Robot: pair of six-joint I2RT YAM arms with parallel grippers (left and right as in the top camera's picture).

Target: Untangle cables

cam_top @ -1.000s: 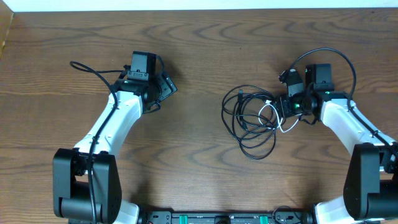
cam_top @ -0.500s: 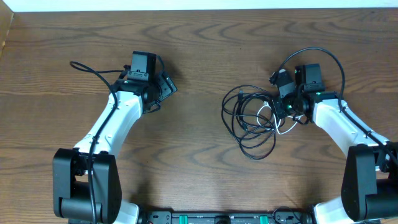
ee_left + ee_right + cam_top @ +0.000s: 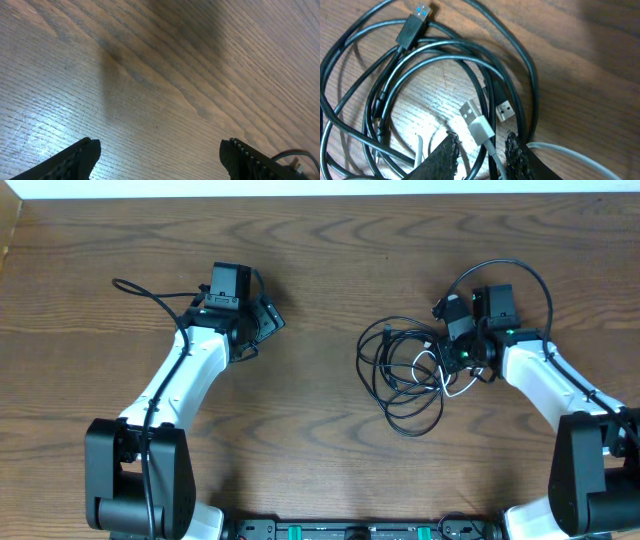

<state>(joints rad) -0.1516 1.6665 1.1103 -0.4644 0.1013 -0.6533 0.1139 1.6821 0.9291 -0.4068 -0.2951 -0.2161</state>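
Several black cables (image 3: 400, 370) lie in a tangled loop right of the table's middle, and a short white cable (image 3: 455, 385) is mixed in at their right side. My right gripper (image 3: 452, 352) is down at that right side. In the right wrist view its fingers (image 3: 482, 145) stand a little apart, open, with the white cable's plug (image 3: 477, 127) and a black strand lying between them, untouched by the pads. A black plug with a blue tip (image 3: 414, 25) lies further out. My left gripper (image 3: 268, 320) hovers wide open (image 3: 160, 150) over bare wood, far from the cables.
A thick black arm wire (image 3: 140, 288) trails left of the left arm. Another such wire (image 3: 510, 265) arches over the right wrist. The brown wooden table (image 3: 320, 260) ends at a pale strip along the top.
The right arm has shifted a little to the left and down, bringing its gripper closer over the tangle's right side. The left arm has not moved.
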